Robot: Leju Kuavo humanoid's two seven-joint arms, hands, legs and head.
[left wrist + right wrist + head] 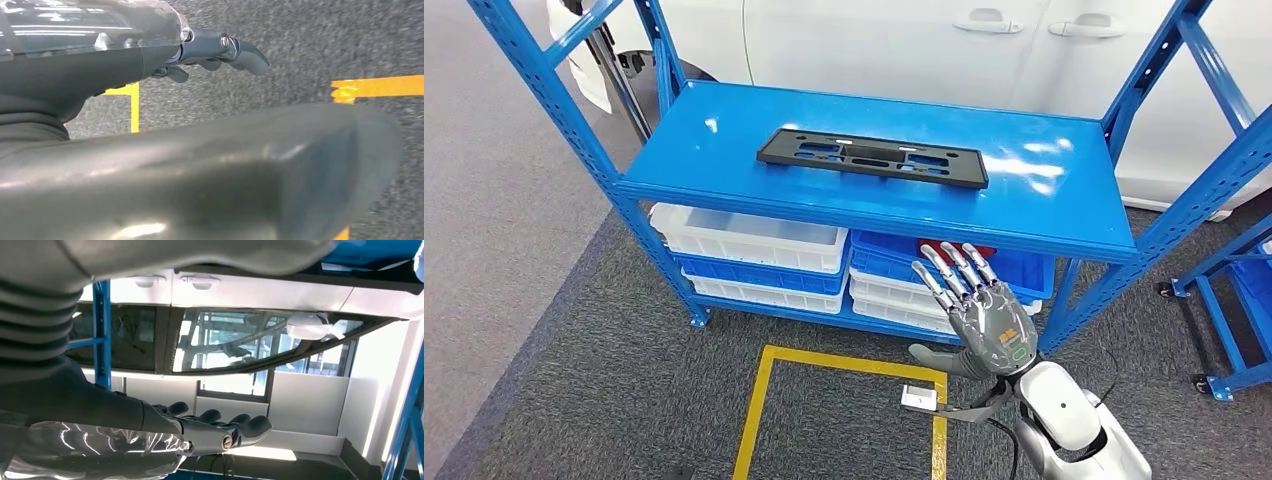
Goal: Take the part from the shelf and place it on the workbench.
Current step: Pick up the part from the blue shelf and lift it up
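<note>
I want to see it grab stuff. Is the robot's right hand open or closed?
Open. The right hand is raised in front of the blue shelf with fingers stretched apart and nothing in it. The black part lies untouched on top.

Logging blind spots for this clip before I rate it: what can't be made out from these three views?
- Bins under the top shelf, head view: the shelf's front edge hides their contents.
- Small white camera on the right wrist: too small to make out in detail.
- Left robot hand, left wrist view: its own blurred grey thumb blocks much of the frame; only the floor shows beyond it.
- Black part: the right robot hand is raised before the shelf; the right wrist view looks toward the white car instead.
</note>
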